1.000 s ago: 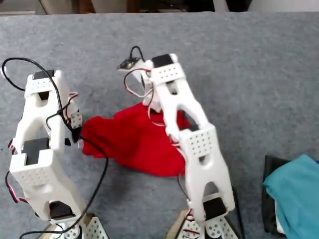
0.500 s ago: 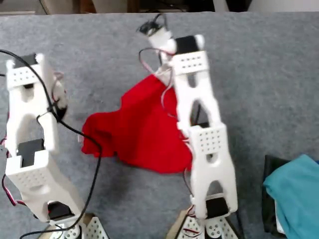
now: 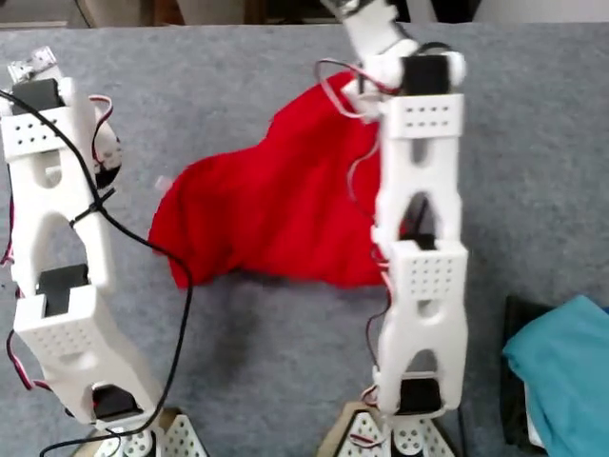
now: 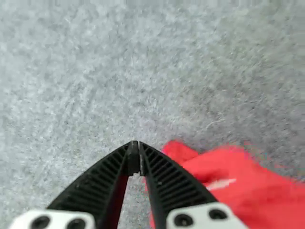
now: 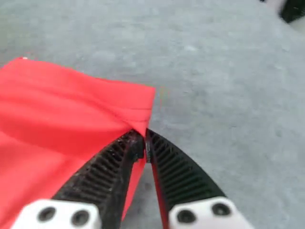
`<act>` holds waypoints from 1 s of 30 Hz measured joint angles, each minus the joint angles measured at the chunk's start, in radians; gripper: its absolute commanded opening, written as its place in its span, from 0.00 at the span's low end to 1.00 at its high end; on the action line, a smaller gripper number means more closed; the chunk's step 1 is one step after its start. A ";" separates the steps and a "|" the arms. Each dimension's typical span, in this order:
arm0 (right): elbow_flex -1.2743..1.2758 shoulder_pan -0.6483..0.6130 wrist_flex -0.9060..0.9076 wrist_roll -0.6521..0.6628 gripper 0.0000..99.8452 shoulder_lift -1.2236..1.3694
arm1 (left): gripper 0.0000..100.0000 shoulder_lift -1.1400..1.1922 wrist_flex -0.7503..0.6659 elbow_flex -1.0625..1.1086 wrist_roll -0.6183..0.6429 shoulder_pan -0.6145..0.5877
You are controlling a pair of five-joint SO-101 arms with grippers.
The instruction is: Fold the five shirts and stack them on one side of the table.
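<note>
A red shirt [image 3: 271, 205] lies spread on the grey table [image 3: 533, 143], between the two arms. My right gripper [image 5: 143, 141] is shut on a hemmed corner of the red shirt [image 5: 71, 109], at the shirt's far right end under the stretched-out right arm [image 3: 419, 171]. At the far left, my left gripper [image 4: 135, 145] is shut with its tips together over bare table. The shirt's near corner [image 4: 224, 181] lies just beside those tips, with nothing visibly between them. In the high view the left arm [image 3: 52, 171] stands left of the shirt's left edge.
A teal shirt [image 3: 561, 367] lies on a dark object [image 3: 516, 381] at the near right edge. The arm bases [image 3: 390, 433] stand at the table's front. Black cable [image 3: 181, 314] loops from the left arm past the shirt's left edge.
The right arm has stretched toward the far edge, pulling the red shirt's corner with it and spreading the cloth. The left arm has also moved away from the front, off the shirt's left edge.
</note>
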 measured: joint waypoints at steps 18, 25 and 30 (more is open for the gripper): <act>-0.115 0.041 0.092 0.034 0.00 0.233 | 0.16 0.301 -0.040 -0.112 0.063 0.196; -0.204 0.041 0.083 0.003 0.00 0.465 | 0.30 0.434 0.031 -0.334 0.215 0.198; -0.218 0.041 -0.020 0.000 0.00 0.574 | 0.29 0.428 0.094 -0.348 0.127 0.229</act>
